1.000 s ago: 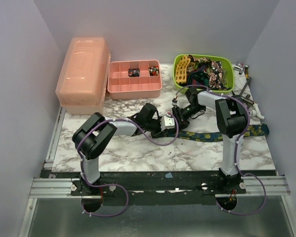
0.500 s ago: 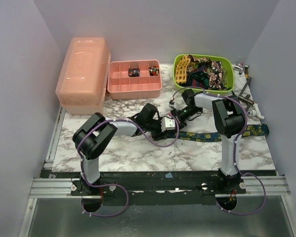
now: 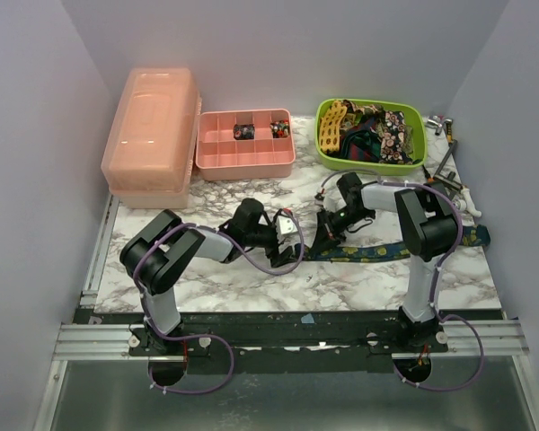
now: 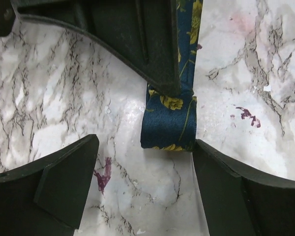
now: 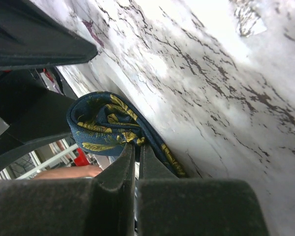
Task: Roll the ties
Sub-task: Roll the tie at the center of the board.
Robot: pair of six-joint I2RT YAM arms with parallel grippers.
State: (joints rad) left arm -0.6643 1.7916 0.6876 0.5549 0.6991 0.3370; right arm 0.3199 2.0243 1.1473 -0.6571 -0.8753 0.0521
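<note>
Right gripper (image 5: 135, 146) is clamped shut on the rolled end of the dark navy tie (image 5: 105, 123), whose length lies flat across the marble table (image 3: 251, 278) toward its right edge, while the left gripper (image 4: 146, 147) stands open, jaws either side of that end, other ties (image 3: 382, 126) heaped in the green basket (image 3: 368, 165).

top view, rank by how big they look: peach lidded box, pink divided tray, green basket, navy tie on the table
1. peach lidded box
2. pink divided tray and green basket: look about alike, not ranked
3. navy tie: long but narrow
</note>
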